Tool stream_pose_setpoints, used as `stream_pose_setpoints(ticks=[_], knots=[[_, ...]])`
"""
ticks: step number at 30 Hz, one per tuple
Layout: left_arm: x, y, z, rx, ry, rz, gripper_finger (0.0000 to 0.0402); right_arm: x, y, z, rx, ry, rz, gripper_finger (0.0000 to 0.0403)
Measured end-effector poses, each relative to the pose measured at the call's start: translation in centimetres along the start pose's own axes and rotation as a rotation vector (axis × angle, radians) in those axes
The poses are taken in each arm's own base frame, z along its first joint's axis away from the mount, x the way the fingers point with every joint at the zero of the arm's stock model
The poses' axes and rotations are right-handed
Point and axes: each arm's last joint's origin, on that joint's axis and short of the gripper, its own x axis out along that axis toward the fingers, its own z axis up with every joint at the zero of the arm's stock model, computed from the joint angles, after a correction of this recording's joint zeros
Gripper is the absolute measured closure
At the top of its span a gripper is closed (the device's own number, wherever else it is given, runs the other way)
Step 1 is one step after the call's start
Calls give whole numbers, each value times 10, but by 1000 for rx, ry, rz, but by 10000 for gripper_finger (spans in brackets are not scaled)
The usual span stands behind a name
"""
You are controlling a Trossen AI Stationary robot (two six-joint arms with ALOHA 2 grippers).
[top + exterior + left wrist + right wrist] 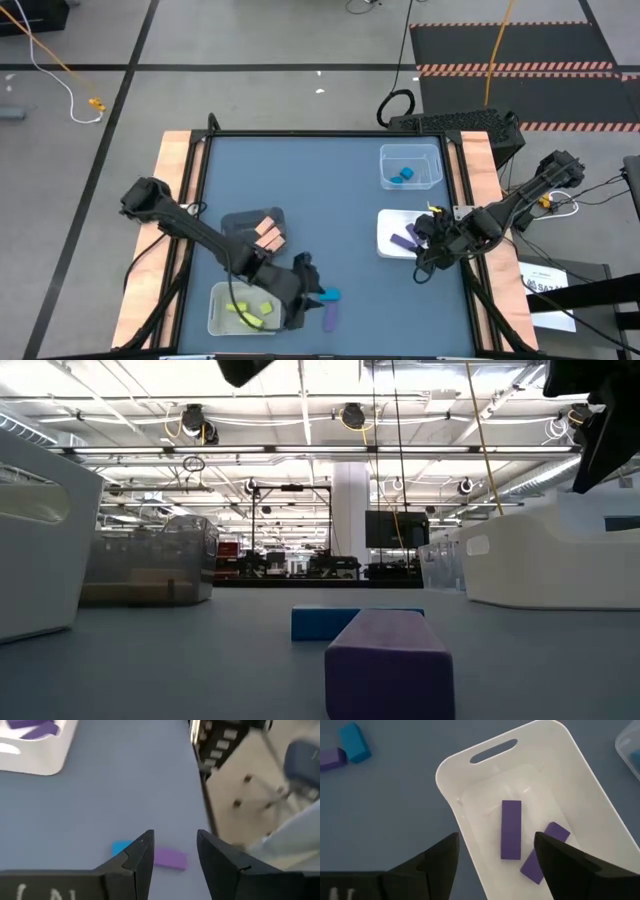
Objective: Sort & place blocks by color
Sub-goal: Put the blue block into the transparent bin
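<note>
A blue block (328,296) and a purple block (330,318) lie flat on the table near its near edge; they also show in the low view as blue block (330,622) and purple block (390,660). My left gripper (312,283) hovers open just left of them; in its wrist view my left gripper (175,840) looks past its fingers at the purple block (170,859) and blue block (120,848). My right gripper (496,842) is open above the white bin (555,775), which holds two purple bars (511,830). It touches nothing.
A clear bin (222,318) with yellow-green blocks sits at the near left. A dark bin (240,222) holds salmon blocks. A clear bin (432,160) at the far right holds blue blocks. The white bin (386,232) stands at the right. The table's middle is bare.
</note>
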Motion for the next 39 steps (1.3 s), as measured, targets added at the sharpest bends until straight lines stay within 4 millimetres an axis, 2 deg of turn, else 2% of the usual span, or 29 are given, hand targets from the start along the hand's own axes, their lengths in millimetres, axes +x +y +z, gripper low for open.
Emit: stream_pose_setpoints(ticks=[7,17,23,27,31,39], knots=[[39,-8,-14,198,78,18,252,0,1,0,3,-3,5,158],[75,4,-42,133,165,122,252,0,1,0,0,-3,5,158],[81,13,-48,33,222,137,252,0,1,1,2,-5,8,158],[82,20,-42,-5,205,125,252,0,1,1,2,-5,10,158],[83,23,-36,-9,162,114,252,0,2,1,8,-12,20,158],[83,23,-39,-5,186,128,252,-1,11,7,47,-69,110,158]])
